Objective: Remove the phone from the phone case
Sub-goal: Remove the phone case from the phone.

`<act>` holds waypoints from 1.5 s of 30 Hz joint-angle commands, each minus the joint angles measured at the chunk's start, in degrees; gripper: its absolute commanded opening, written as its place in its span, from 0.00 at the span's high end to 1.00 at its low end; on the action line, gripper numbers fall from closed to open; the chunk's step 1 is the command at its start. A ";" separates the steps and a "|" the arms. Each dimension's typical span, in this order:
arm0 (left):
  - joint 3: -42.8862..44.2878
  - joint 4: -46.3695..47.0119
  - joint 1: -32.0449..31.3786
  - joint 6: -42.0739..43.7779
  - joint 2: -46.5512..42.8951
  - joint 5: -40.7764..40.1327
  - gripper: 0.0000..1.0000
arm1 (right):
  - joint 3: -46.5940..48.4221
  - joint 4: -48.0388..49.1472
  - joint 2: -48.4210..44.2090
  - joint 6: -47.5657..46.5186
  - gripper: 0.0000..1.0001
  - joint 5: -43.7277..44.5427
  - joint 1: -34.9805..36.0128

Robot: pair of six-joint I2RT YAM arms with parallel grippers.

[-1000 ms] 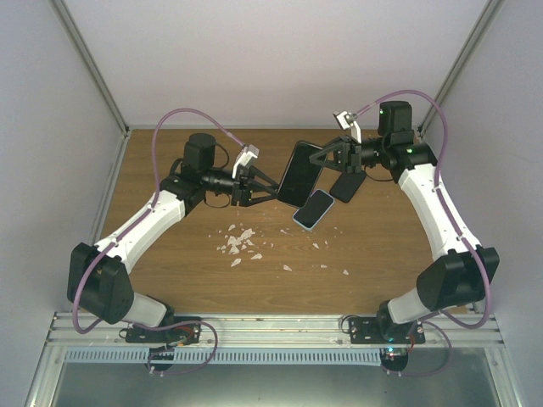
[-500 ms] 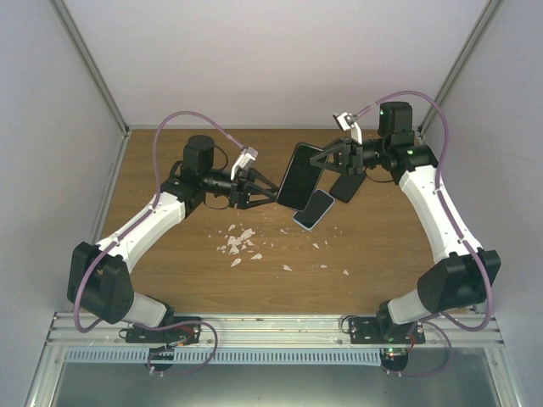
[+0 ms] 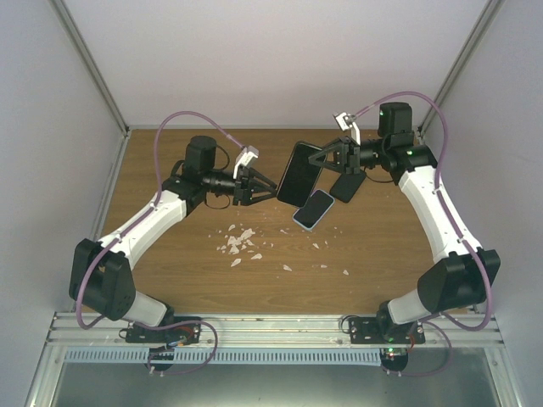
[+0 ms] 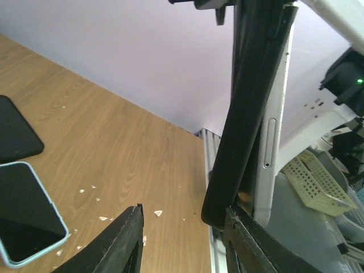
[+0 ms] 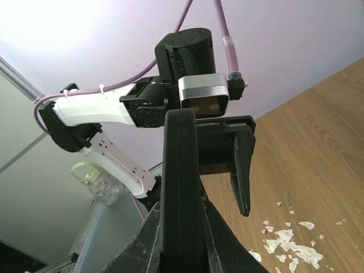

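My right gripper (image 3: 322, 161) is shut on the black phone case (image 3: 299, 175) and holds it upright in the air above the table's far middle. In the right wrist view the case (image 5: 181, 170) is edge-on between the fingers of the right gripper (image 5: 181, 207). In the left wrist view the black case (image 4: 250, 102) shows a white phone edge (image 4: 274, 131) behind it. My left gripper (image 3: 270, 190) is open at the case's lower left corner. In its own view (image 4: 185, 222) one fingertip (image 4: 234, 219) touches that corner, at the seam between case and phone.
A phone with a light blue rim (image 3: 314, 209) lies screen-up on the wooden table (image 3: 170, 254), and a flat black case or phone (image 3: 348, 185) lies beside it. White crumbs (image 3: 239, 244) are scattered mid-table. Grey walls enclose the table.
My left gripper has drawn back slightly to the left at the case's lower corner. The right arm and the case have stayed still.
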 commanded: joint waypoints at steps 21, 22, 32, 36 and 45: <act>7.23 17.81 -5.01 -15.82 4.76 6.52 0.69 | -2.92 0.48 2.46 1.15 1.00 -16.59 5.98; 7.23 18.49 -5.44 -16.42 4.74 6.93 0.70 | -2.97 0.51 2.89 1.18 1.00 -16.16 6.09; 4.53 20.77 -5.95 -22.05 4.77 5.38 0.86 | -0.87 1.38 7.15 2.28 1.00 -13.63 6.54; 0.16 28.69 -4.10 -30.88 4.87 5.72 0.97 | 0.83 1.63 8.88 2.26 0.99 -11.40 5.57; -3.86 32.67 -0.77 -38.04 4.28 4.84 1.00 | 5.39 1.58 12.67 2.35 0.76 -3.95 1.34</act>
